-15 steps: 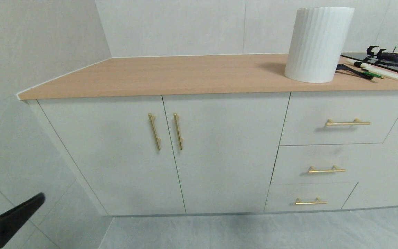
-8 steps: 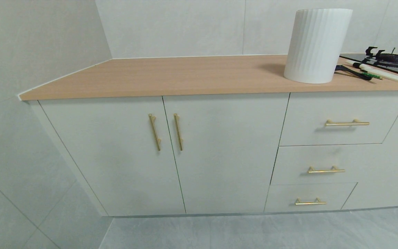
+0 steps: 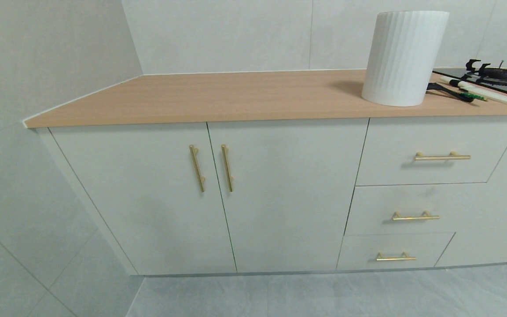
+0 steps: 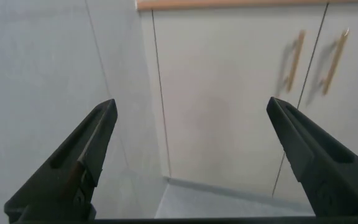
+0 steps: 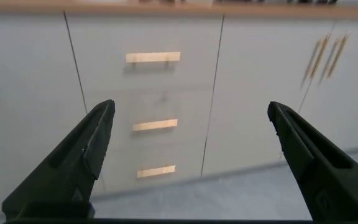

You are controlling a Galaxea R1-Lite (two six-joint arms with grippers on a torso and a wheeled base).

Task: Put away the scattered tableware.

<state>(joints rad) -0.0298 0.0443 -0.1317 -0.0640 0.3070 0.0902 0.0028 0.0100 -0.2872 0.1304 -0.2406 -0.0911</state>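
On the wooden countertop [image 3: 218, 94], at its right end, lie scattered utensils: a black-handled one [image 3: 450, 91], a long white one [image 3: 484, 91] and a small green-handled one [image 3: 473, 94]. A tall white ribbed container [image 3: 405, 57] stands just left of them. My left gripper [image 4: 191, 106] is open with nothing in it, low in front of the left cabinet door [image 4: 222, 93] near the wall corner. My right gripper [image 5: 191, 107] is also open with nothing in it, facing the stack of drawers [image 5: 148, 93], well below the countertop.
A black gas hob [image 3: 500, 74] sits at the far right behind the utensils. Below the counter are two cabinet doors with gold handles [image 3: 211, 167] and three drawers with gold handles [image 3: 442, 156]. A tiled wall [image 3: 38, 66] closes off the left side; grey floor [image 3: 324, 295] lies in front.
A second ago both grippers' tips showed at the head view's lower left and right edges; they have since drawn back out of it. The head camera hardly moved.
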